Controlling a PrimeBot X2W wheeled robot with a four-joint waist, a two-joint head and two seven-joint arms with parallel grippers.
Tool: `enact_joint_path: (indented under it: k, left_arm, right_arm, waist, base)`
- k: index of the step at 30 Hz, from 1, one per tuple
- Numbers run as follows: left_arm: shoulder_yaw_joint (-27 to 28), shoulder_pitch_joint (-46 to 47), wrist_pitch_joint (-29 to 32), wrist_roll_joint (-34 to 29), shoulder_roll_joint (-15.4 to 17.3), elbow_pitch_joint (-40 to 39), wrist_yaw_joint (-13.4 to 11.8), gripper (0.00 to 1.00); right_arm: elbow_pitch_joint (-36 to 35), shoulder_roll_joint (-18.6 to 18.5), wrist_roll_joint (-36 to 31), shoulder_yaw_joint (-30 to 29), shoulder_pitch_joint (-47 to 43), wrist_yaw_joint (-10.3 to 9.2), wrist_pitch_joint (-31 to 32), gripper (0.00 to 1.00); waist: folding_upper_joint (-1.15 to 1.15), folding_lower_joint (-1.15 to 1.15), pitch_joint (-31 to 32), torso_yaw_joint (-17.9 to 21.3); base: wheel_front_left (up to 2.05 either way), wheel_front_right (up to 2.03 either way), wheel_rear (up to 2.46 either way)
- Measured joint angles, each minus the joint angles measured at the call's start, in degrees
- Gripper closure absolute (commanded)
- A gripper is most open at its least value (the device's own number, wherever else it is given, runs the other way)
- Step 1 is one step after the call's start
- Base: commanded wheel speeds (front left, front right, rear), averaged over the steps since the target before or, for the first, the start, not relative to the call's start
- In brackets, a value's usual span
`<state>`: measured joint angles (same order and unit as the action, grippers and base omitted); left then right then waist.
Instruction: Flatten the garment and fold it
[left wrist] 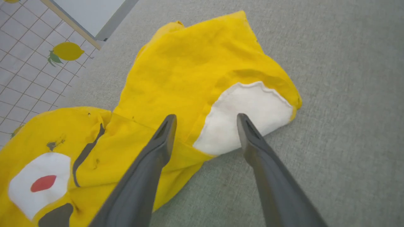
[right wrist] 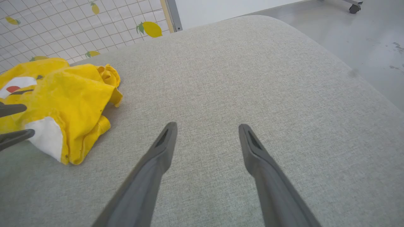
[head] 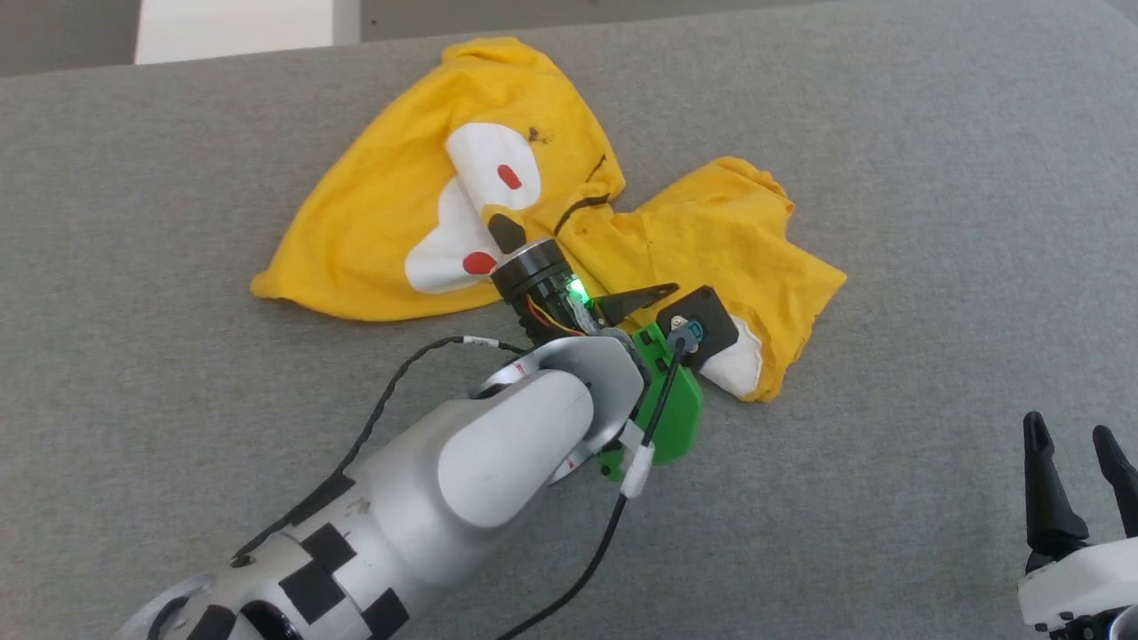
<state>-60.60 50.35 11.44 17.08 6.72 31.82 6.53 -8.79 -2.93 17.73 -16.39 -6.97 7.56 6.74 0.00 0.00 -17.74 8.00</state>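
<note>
The garment (head: 373, 222) is a bright yellow T-shirt, lying crumpled and twisted at the middle on the grey padded surface. Its cartoon face print with white muzzle and red cheek dots faces up on the left part. My left arm (head: 516, 444) reaches over its near edge. In the left wrist view my left gripper (left wrist: 206, 116) is open just above the cloth, one finger over yellow fabric, the other over a white patch (left wrist: 249, 113) at the garment's corner. My right gripper (head: 1067, 427) stands open at the lower right over bare surface, well apart from the garment (right wrist: 72, 91).
The grey padded surface (head: 889, 178) stretches wide to the right of the shirt. Its far edge meets a lemon-print tiled sheet (left wrist: 28, 63) and a white panel (head: 236, 27). The surface's right edge drops to a grey floor (right wrist: 363, 37).
</note>
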Motion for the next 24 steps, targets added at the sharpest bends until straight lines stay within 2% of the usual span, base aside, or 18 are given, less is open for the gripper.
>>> enact_joint_path:
  k: [6, 7, 8, 14, 17, 21, 24]
  left_arm:
    - [-3.69, 1.80, -2.47, -0.81, -1.43, 8.42, 0.49, 0.00]
    - [-4.10, 2.14, -3.15, -0.80, -1.67, 9.36, 0.49, 0.84]
    - [-4.45, 2.55, -3.93, -0.78, -1.90, 10.21, 0.49, 1.00]
    - [-3.10, 2.80, -10.68, 1.42, -3.02, 12.14, 0.03, 1.00]
    - [-0.31, 2.81, -15.61, 3.91, -3.20, 10.01, -2.02, 1.00]
    - [4.46, 1.42, -21.53, 8.20, -3.33, 2.67, -5.49, 1.00]
    - [7.38, -3.66, -23.09, 10.58, -1.25, -4.98, -8.84, 1.00]
  right_arm:
    - [0.91, 0.00, 0.18, 0.52, 1.15, 0.00, -0.73, 0.00]
    - [1.01, 0.00, 0.18, 0.59, 1.28, 0.00, -0.75, 0.00]
    - [1.08, 0.00, 0.18, 0.64, 1.34, 0.00, -0.77, 0.00]
    - [1.40, -0.01, -0.05, -0.23, 1.43, 0.00, -0.78, 0.00]
    - [1.32, -0.01, -0.26, -0.51, 1.29, 0.00, -0.69, 0.00]
    - [0.93, 0.00, -0.55, -0.64, 0.55, 0.00, -0.14, 0.00]
    - [0.54, 0.01, -0.60, -0.74, -0.71, 0.00, 0.46, 0.00]
  waist:
    - [0.00, 0.00, -1.82, 1.62]
    - [0.00, 0.00, -2.01, 1.83]
    - [0.00, 0.00, -2.14, 2.00]
    - [0.00, 0.00, -1.67, 1.70]
    - [0.00, 0.00, -0.61, 0.95]
    - [0.00, 0.00, 1.70, -0.42]
    - [0.00, 0.00, 3.52, -1.55]
  base:
    - [0.00, 0.00, 0.00]
    - [0.00, 0.00, 0.00]
    - [0.00, 0.00, 0.00]
    - [0.00, 0.00, 0.00]
    - [0.00, 0.00, 0.00]
    - [0.00, 0.00, 0.00]
    - [0.00, 0.00, 0.00]
